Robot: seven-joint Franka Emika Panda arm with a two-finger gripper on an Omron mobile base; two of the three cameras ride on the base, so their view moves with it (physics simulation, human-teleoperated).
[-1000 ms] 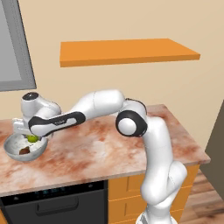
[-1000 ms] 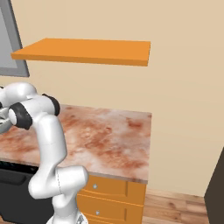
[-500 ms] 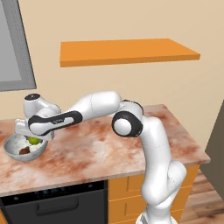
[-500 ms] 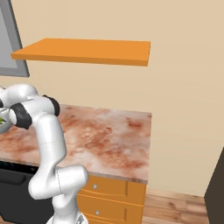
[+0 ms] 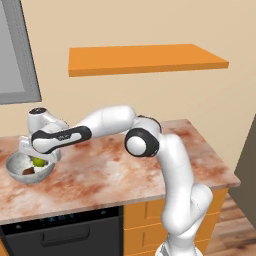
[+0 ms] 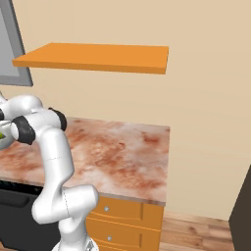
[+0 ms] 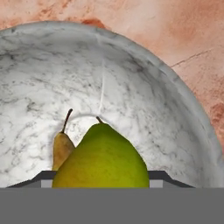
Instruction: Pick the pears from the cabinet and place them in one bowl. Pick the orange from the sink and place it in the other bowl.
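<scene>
Marbled counter point(image 5: 115, 175) fills the scene under the orange cabinet point(image 5: 145, 57) at 12 o'clock; that slab is bare of fruit. At 9 o'clock in the left base view, the gripper point(image 5: 37, 160) hangs directly over the speckled bowl point(image 5: 20, 175). Its jaws stand wide apart, closed on the green pear point(image 7: 103, 159). In the hand view this pear sits at 6 o'clock, long axis upright, stem towards 12. The brown pear point(image 7: 62, 149) lies in the bowl at 7 o'clock, just beside it. Judgement: releasing drops the green pear straight down; both pears then share one bowl.
</scene>
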